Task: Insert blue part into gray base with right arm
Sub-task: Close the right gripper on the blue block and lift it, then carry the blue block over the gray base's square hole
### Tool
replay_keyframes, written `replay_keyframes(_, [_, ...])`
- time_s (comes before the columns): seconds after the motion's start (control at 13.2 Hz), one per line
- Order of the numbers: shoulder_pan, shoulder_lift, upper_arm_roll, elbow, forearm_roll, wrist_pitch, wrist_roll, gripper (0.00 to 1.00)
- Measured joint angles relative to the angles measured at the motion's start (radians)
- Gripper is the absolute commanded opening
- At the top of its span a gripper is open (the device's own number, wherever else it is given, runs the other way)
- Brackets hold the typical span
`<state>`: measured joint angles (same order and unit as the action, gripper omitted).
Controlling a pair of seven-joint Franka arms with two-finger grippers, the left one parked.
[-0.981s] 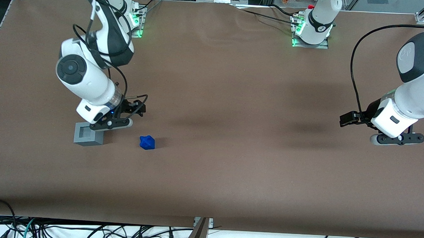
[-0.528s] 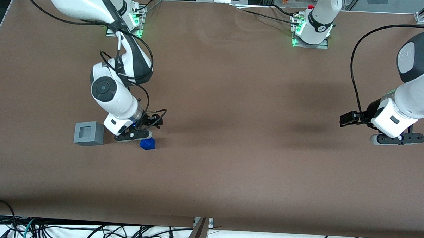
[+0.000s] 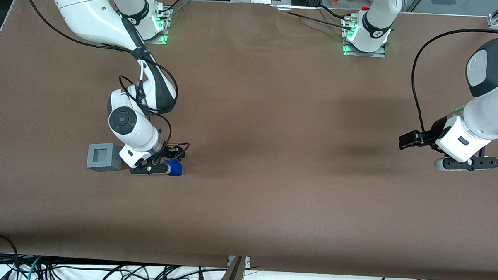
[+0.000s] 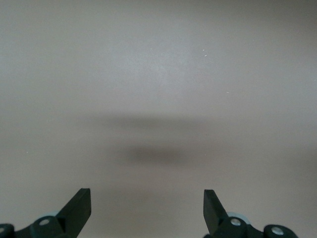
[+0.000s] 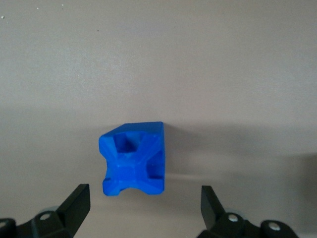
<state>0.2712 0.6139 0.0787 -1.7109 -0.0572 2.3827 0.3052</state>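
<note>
Even, soft light falls on my tabletop [image 3: 274, 116], leaving broad, blurred shadows. Green lamps glow at the arm bases. From my wrist, the blue part [image 5: 133, 159] looks sharp, casting faint shade.

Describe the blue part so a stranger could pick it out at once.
On the brown table, look toward the working arm's end, where the gray base stands. Beside it, under the right arm's open gripper, lies the blue part: small, bright blue, faceted, the only coloured piece there.
</note>
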Motion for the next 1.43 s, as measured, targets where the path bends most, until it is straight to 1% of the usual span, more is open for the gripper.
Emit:
replay_keyframes(0.38, [0.009, 0.054, 0.0, 0.06, -0.001, 0.001, 0.013, 0.98])
replay_keyframes(0.45, [0.009, 0.066, 0.0, 0.07, -0.001, 0.001, 0.013, 0.96])
replay_keyframes(0.6, [0.009, 0.088, 0.0, 0.094, -0.002, 0.001, 0.013, 0.9])
replay_keyframes(0.68, [0.009, 0.095, 0.0, 0.104, -0.002, 0.001, 0.013, 0.81])
replay_keyframes(0.83, [0.009, 0.102, 0.0, 0.115, -0.005, 0.0, 0.013, 0.57])
replay_keyframes(0.98, [0.009, 0.102, -0.001, 0.117, -0.021, 0.0, 0.013, 0.31])
replay_keyframes(1.06, [0.008, 0.102, -0.001, 0.117, -0.027, 0.0, 0.013, 0.21])
replay_keyframes(1.13, [0.008, 0.102, -0.002, 0.117, -0.029, 0.0, 0.013, 0.16])
replay_keyframes(1.21, [0.008, 0.102, -0.004, 0.118, -0.032, -0.003, 0.013, 0.15])
replay_keyframes(1.43, [0.003, 0.096, -0.032, 0.136, -0.044, -0.061, -0.023, 0.15])
